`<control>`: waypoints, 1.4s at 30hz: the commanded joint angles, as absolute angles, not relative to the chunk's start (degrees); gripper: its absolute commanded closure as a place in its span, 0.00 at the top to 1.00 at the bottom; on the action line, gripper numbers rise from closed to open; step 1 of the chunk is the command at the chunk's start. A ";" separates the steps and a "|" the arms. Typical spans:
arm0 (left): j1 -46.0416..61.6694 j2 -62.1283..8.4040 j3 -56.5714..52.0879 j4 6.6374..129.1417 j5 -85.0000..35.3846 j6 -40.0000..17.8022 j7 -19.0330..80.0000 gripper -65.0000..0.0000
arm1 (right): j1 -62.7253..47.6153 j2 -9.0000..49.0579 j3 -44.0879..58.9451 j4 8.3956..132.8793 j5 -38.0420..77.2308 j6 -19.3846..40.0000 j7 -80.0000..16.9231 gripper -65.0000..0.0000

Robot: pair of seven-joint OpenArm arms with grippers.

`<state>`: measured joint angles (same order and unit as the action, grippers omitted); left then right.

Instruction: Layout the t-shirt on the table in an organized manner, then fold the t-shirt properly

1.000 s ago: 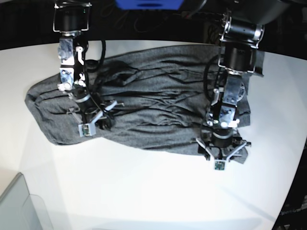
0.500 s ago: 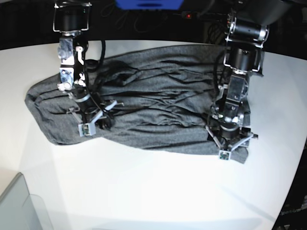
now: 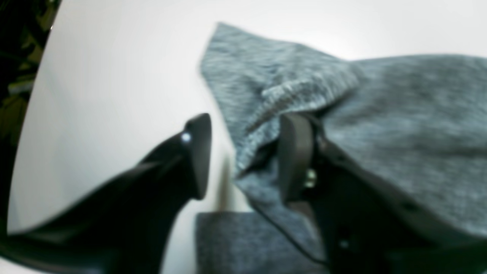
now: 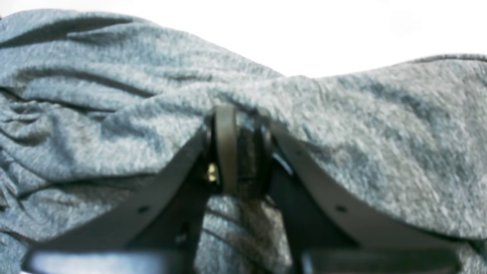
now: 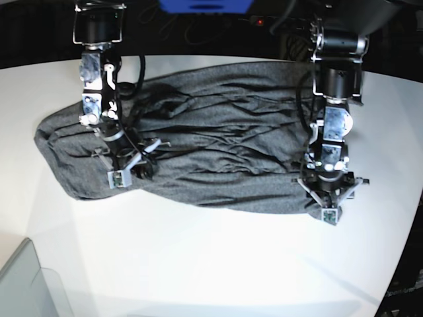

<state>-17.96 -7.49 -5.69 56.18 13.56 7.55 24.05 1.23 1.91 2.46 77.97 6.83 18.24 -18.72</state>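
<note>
The dark grey t-shirt (image 5: 218, 145) lies crumpled and stretched sideways across the white table (image 5: 198, 264). My right gripper (image 5: 125, 168) stands on the shirt's left part. In the right wrist view it (image 4: 243, 152) is shut, pinching a fold of the shirt (image 4: 342, 125). My left gripper (image 5: 328, 198) is at the shirt's near right corner. In the left wrist view it (image 3: 245, 160) is open. One finger (image 3: 198, 152) is over bare table (image 3: 114, 76), and the other finger (image 3: 295, 156) is over the shirt.
A translucent grey bin corner (image 5: 26, 284) sits at the near left. The table's curved edge (image 5: 403, 251) runs down the right side, close to my left gripper. Dark clutter and cables lie behind the far edge.
My left gripper has moved right along the shirt's near edge to its right corner. My right gripper has stayed in place, shut on the shirt.
</note>
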 commanded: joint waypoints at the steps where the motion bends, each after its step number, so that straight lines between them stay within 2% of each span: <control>1: -19.56 -7.60 -6.29 56.84 14.02 8.04 23.08 0.33 | 2.24 2.07 2.51 78.81 7.34 18.77 -17.19 0.11; 3: -19.56 -7.87 -6.73 56.84 13.93 8.04 22.99 0.25 | 2.24 2.07 2.51 78.81 7.34 18.77 -17.19 0.11; 4: -19.56 -7.96 -6.64 56.84 13.93 8.04 22.99 0.24 | 2.24 2.07 2.42 78.81 7.34 18.77 -17.19 0.11; 9: -19.21 -7.60 -8.31 58.15 13.85 8.40 22.90 0.24 | 2.24 1.89 2.24 78.81 7.34 18.77 -17.19 0.11; 15: -18.59 -4.53 -23.96 61.93 9.54 8.04 22.90 0.24 | 2.24 1.89 2.24 78.81 7.34 18.77 -17.19 0.11; 21: -16.48 -4.53 -28.79 62.29 1.27 7.96 22.90 0.24 | 2.24 1.98 2.33 78.81 7.34 18.77 -17.19 0.11; 26: -14.46 -4.79 -25.19 67.30 -3.82 7.96 23.43 0.24 | 2.15 1.89 2.24 78.81 7.34 18.77 -17.19 0.11; 31: -10.59 -4.88 -12.97 79.25 2.42 8.40 23.43 0.24 | 2.15 1.80 2.24 78.81 7.34 18.77 -17.19 0.11; 33: -10.51 -4.53 -9.63 80.48 6.46 8.40 23.43 0.29 | 2.15 1.89 2.24 78.81 7.34 18.77 -17.19 0.11; 38: -11.03 -4.35 -2.95 76.18 15.34 8.40 23.43 0.57 | 2.07 1.98 2.33 78.81 7.34 18.77 -17.19 0.11; 42: -13.05 -4.35 -2.33 70.37 18.24 8.40 23.16 0.64 | 1.98 2.07 2.51 78.90 7.34 18.77 -17.19 0.11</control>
